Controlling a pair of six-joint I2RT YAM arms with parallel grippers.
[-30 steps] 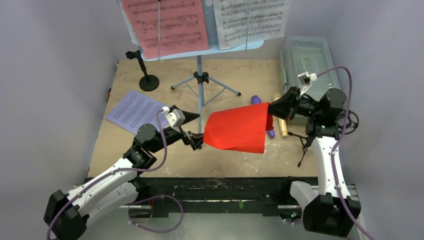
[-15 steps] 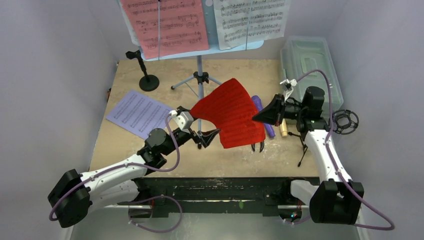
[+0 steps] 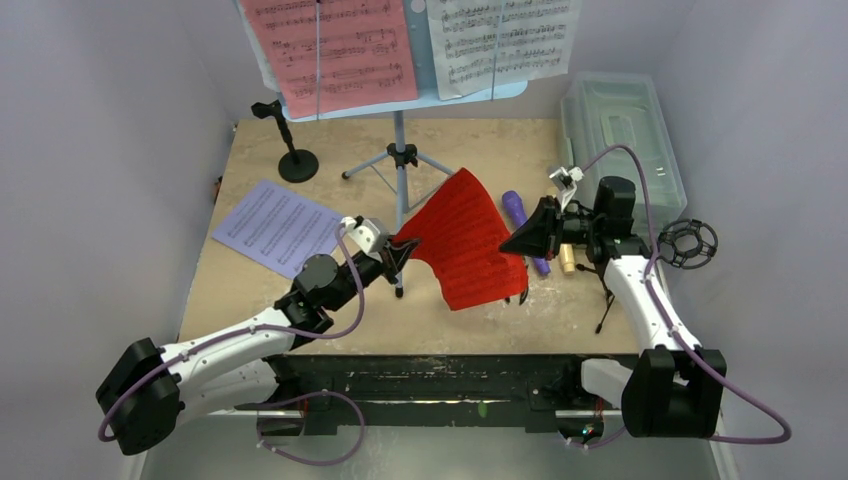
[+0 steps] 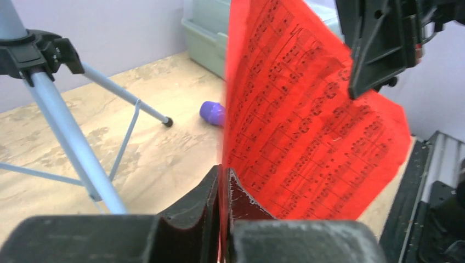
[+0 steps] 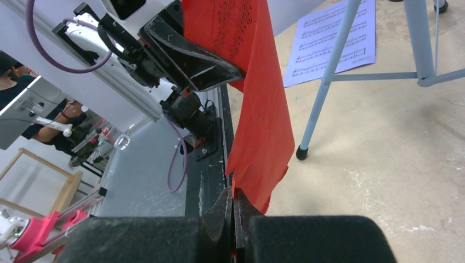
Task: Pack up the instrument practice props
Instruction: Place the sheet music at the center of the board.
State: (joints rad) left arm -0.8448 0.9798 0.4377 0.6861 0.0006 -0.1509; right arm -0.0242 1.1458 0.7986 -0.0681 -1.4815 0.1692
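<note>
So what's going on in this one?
Both arms hold one red sheet-music page up off the table between them. The left gripper is shut on one edge and the right gripper on another. The music stand stands at the back with a pink page and a white page on it.

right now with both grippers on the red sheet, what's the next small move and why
Probably open the right gripper and leave the red sheet to the left arm. The left gripper and right gripper are each shut on an opposite edge, and the sheet hangs bowed between them, so moving the left arm away before the right gripper lets go could tear it.
</note>
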